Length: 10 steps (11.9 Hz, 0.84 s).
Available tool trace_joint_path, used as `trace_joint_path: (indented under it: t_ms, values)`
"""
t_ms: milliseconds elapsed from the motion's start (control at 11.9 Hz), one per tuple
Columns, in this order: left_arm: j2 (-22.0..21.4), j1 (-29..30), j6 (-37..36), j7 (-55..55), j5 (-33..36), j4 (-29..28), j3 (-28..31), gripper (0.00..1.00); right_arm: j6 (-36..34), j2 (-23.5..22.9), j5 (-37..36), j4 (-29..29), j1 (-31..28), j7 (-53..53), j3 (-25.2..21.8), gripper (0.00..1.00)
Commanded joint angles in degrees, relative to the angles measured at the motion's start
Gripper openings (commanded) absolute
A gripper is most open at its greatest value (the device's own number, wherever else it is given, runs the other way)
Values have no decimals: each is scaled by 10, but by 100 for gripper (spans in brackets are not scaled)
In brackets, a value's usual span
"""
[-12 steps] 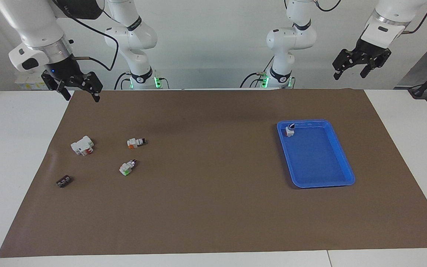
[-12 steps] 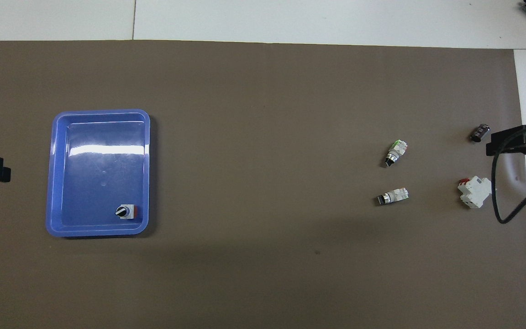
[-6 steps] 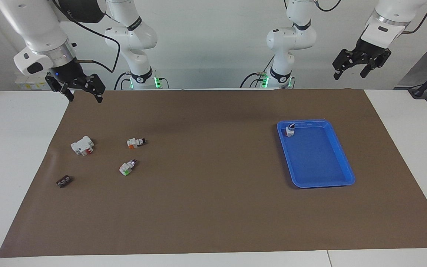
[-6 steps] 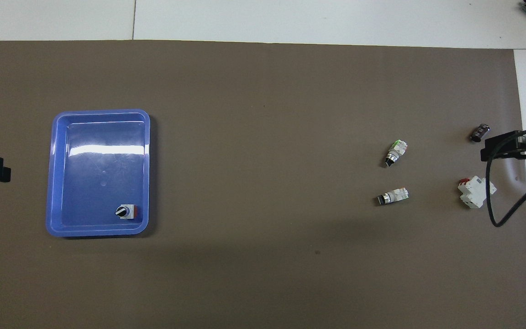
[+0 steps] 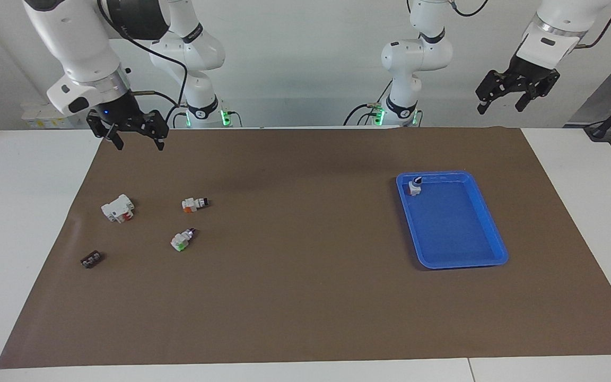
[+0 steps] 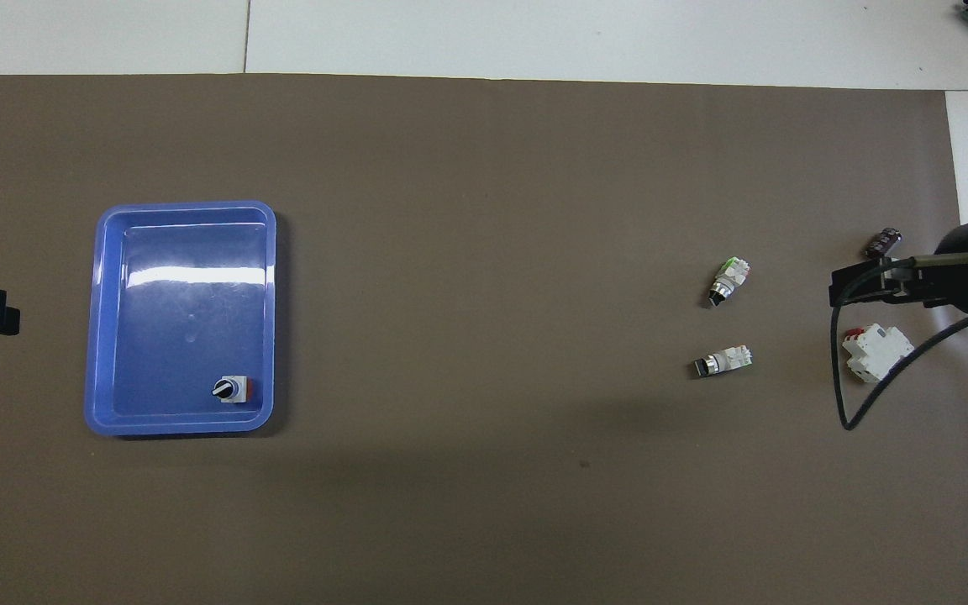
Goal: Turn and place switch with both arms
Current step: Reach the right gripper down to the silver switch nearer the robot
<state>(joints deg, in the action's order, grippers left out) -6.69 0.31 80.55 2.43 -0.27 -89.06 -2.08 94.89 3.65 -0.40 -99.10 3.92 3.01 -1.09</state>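
Both grippers hung empty with fingers spread. From the facing camera, the right gripper (image 5: 137, 139) was raised over the brown mat's (image 5: 305, 297) edge nearest the robots, at the right arm's end; the left gripper (image 5: 503, 102) waited high off the mat at the left arm's end. On the mat lay the switch (image 5: 195, 203) with its orange block, apart from both grippers. From overhead, the switch (image 6: 723, 361) lay nearer the robots than the green-block switch (image 6: 729, 280), and the blue tray (image 6: 96, 336) held another switch (image 6: 232, 389).
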Motion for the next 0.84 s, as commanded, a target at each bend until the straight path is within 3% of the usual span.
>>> trace_joint_path:
  t_ms: [0,758]
  values:
    - [-15,5,4,-4,0,-17,-3,100,34,14,6,-33,14,-56,1,100]
    - [-15,5,4,-4,0,-17,-3,100,105,-66,15,-43,31,-285,2,100]
